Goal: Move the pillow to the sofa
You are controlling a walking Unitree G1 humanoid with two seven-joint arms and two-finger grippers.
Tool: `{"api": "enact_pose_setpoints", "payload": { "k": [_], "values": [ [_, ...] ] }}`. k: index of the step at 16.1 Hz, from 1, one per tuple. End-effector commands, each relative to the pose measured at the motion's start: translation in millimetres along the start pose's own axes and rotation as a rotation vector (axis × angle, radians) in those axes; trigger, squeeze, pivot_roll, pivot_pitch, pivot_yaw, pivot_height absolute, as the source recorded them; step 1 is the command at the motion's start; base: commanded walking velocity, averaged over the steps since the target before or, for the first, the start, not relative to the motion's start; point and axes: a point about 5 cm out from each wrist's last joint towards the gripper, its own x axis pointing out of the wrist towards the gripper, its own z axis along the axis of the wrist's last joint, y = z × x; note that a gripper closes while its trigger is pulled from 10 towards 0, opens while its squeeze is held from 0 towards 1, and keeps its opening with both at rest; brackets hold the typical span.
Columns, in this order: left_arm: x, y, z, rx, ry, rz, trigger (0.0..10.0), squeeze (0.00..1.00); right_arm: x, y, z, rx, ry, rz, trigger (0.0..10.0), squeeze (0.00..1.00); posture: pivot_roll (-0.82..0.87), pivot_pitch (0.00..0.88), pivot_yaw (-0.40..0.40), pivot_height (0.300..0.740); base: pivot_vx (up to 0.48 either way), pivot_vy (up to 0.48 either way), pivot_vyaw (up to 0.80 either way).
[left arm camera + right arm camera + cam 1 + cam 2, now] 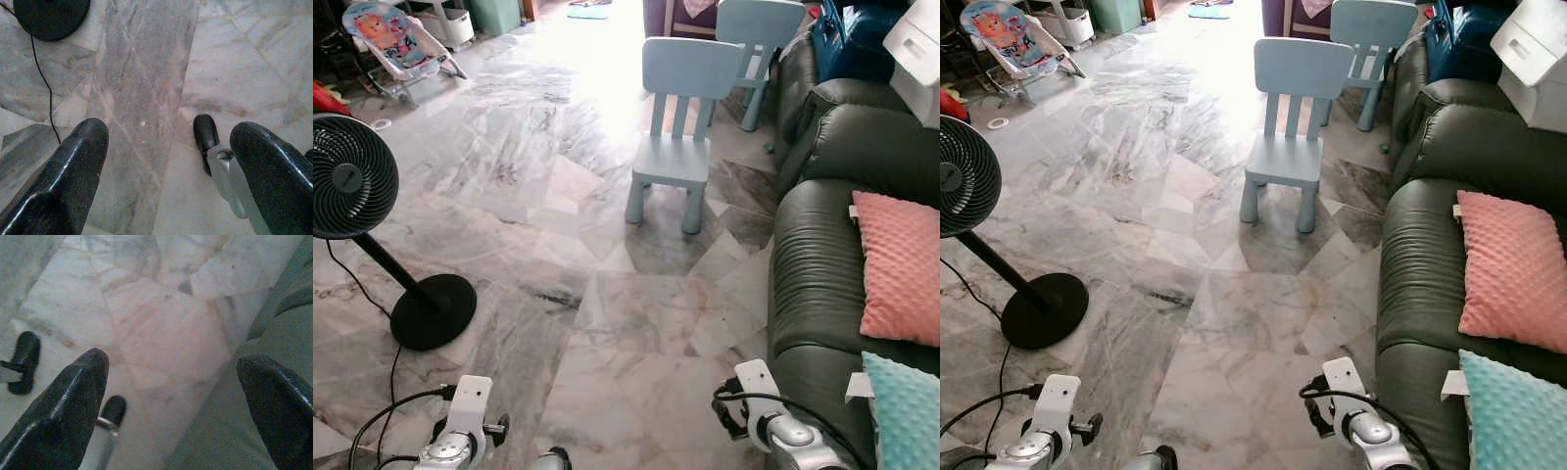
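Sunlit marble floor (538,176), blue chairs (675,127)

Floor (558,196), most of frame: grey-white marble, dark veining, angular slabs. Sofa (822,284), right edge: dark green, glossy. On it, pink dimpled pillow (901,264) at right; teal dimpled pillow (906,416) at lower right. Chair (675,137), upper centre: pale blue; second pale blue chair (759,39) behind. Fan (352,196), left: black. Baby rocker (391,39), upper left: multicoloured print.
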Motion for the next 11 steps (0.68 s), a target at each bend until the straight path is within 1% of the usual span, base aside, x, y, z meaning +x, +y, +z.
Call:
{"api": "enact_pose_setpoints", "payload": {
  "k": [1,2,3,5,6,7,8,9,11],
  "values": [
    [-1.7,2.1,-9,0.009,0.033,0.012,10.0,0.0,0.0,-4.2,4,-0.016,-0.013,-0.012,10.0,0.0,-0.08,0.116,-0.012,0.74,0.0,0.0,0.0],
    [-1.7,2.2,-9,0.008,0.035,0.012,10.0,0.0,1.5,-9.7,16,-0.033,-0.04,-0.031,10.0,0.0,-0.08,0.115,-0.01,0.74,0.0,0.0,0.0],
    [-1.7,2.0,-9,0.01,0.035,0.011,10.0,0.0,3.0,-13.0,25,-0.014,-0.056,-0.051,10.0,0.0,-0.07,0.114,-0.008,0.74,0.0,0.0,0.0],
    [-1.6,1.8,-9,0.012,0.035,0.01,10.0,0.0,5.4,-12.9,36,0.039,-0.069,-0.072,10.0,0.0,-0.05,0.114,-0.002,0.74,0.0,0.0,0.0],
    [-1.3,1.3,-8,0.017,0.034,0.008,10.0,0.0,7.7,-9.3,44,0.12,-0.08,-0.078,10.0,0.0,-0.05,0.113,0.003,0.74,0.0,0.0,0.0],
    [-1.0,-0.1,-7,0.015,0.033,0.005,10.0,0.0,9.7,-2.7,48,0.165,-0.088,-0.07,10.0,0.0,-0.03,0.112,0.012,0.74,0.0,0.0,0.0],
    [-0.9,-0.9,-7,0.013,0.034,0.002,10.0,0.0,10.9,3.5,47,0.182,-0.079,-0.061,10.0,0.0,-0.02,0.111,0.014,0.74,0.0,0.0,0.0],
    [-0.5,-2.6,-7,0.021,0.037,-0.003,10.0,0.0,11.9,14.1,38,0.19,-0.035,-0.053,10.0,0.0,0.0,0.112,0.016,0.74,0.0,0.0,0.0],
    [-0.4,-2.9,-7,0.021,0.037,-0.003,10.0,0.0,11.7,23.8,27,0.193,0.005,-0.033,10.0,0.0,0.01,0.117,0.014,0.74,0.0,0.0,0.0]
  ]
}}
